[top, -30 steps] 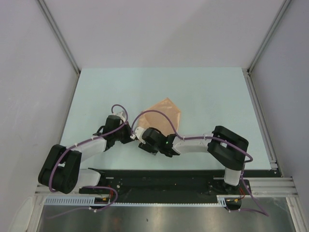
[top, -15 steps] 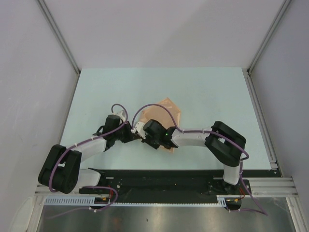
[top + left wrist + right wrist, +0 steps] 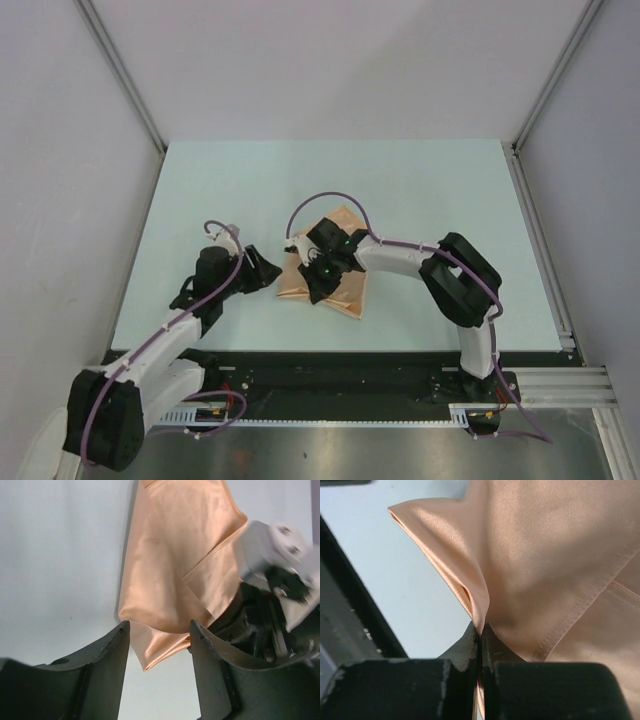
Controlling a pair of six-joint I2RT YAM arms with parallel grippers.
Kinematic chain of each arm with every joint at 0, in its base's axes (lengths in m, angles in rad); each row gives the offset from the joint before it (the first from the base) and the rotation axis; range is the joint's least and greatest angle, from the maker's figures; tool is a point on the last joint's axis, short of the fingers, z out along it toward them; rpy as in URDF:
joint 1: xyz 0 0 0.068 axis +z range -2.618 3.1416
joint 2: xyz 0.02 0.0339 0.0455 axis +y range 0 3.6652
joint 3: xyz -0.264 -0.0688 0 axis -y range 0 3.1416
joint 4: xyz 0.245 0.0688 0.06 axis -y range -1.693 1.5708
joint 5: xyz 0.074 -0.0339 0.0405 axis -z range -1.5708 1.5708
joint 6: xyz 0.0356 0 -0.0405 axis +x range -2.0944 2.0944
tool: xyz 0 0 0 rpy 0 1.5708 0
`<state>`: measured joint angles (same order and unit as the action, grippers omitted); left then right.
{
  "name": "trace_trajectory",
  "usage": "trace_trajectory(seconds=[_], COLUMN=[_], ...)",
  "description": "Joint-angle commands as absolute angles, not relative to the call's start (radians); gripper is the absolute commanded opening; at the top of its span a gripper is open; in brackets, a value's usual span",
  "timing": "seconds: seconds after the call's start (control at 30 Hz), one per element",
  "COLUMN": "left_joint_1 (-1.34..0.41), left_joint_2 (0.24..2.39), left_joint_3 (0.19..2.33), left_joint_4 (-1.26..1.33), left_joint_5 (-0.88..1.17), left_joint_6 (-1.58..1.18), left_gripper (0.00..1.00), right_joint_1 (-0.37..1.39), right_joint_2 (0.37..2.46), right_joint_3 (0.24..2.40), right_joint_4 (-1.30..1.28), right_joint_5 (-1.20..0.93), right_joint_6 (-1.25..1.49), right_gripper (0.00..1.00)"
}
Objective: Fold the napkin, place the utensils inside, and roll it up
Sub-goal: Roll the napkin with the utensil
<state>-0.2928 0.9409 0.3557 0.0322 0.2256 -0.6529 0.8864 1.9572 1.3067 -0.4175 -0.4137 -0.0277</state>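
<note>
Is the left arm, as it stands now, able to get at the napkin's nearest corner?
Probably yes. The left pincer stands open, and a corner of the napkin seems to lie below and beyond its fingers. The right pincer grips the cloth nearby.

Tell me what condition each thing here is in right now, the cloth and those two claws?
napkin: folded over in layers, lying on the table, one fold pinched up.
left gripper: open, empty, above the table beside the napkin.
right gripper: shut on a fold of the napkin.
</note>
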Motion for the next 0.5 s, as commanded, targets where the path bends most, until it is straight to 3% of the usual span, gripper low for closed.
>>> trace_trajectory(seconds=[0.0,0.23,0.47], left_joint_1=[-0.287,-0.313,-0.368], left_joint_2=[0.845,0.833,0.877], left_joint_3=[0.293,0.233,0.261], left_joint_4=[0.061,0.118,0.101], left_joint_5=[0.221,0.272,0.285], left_joint_6=[-0.607,-0.569,-0.575], left_gripper=[0.57,0.67,0.67], right_joint_1=[0.842,0.782,0.729], right_joint_2=[2.028,2.132,2.213], right_joint_3=[1.408,1.488,1.516], right_joint_4=[-0.544,-0.604,-0.629], right_joint_5=[-0.621,-0.735,-0.778], right_joint_6=[0.04,0.083,0.109], right_gripper=[0.0,0.0,0.0])
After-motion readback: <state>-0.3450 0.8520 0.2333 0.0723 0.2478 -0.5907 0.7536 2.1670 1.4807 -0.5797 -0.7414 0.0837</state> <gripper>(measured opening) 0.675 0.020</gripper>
